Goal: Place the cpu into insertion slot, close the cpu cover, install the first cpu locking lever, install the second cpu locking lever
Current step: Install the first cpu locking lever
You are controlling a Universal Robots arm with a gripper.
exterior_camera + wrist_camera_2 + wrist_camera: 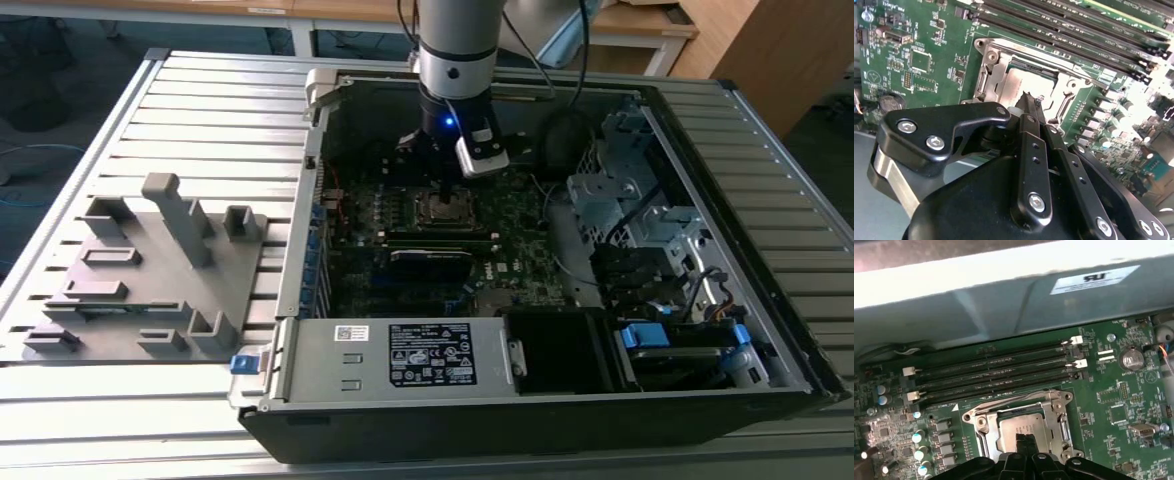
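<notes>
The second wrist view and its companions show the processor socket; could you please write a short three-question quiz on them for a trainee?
1. True or false: the cpu lies within the square window of the cpu cover.
2. In both wrist views, the tip of the end effector is nearest to: A the cpu, B the coin cell battery, C the memory sticks.
3. Fill in: in the exterior view, the grey fixture plate lies on the exterior view's ____ of the computer case.

Key: 1 true; 2 A; 3 left.
</notes>
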